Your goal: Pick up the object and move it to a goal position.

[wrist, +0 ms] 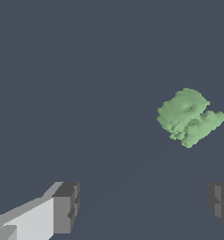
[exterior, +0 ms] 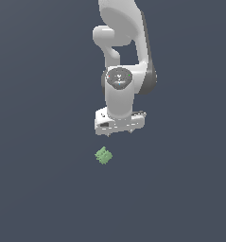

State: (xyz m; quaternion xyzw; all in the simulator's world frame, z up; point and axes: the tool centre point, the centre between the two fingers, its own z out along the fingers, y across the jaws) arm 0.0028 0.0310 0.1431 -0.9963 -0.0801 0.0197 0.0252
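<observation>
1. While you scan the exterior view from its left, you meet only the flat, dark grey-blue floor point(exterior: 34, 189) until you reach the middle of the picture.
2. You then come to the object point(exterior: 103, 155), a small light-green blocky piece. It lies on the floor, turned so that one corner points downward in the picture.
3. Just to the exterior view's right of it, and higher up, you see the gripper point(exterior: 119, 133) at the end of the white arm point(exterior: 124, 56). The arm comes in from the top edge and points its hand straight down.
4. You can see a clear gap between the gripper and the object; they do not touch. The object sits below the hand and slightly toward the exterior view's left of it, not straight beneath.
5. Only the short tips of the fingers show under the hand in the exterior view, too small for you to judge their spacing there.
6. Turn to the wrist view and the matter is plain: the grey fingers point(wrist: 65, 208) stand far apart, one at each side of the picture, with nothing between them.
7. You also see the object point(wrist: 189, 117) here, with its lumpy, ridged surface. It lies ahead of the fingertips, nearer one finger than the other, and outside the gap.
</observation>
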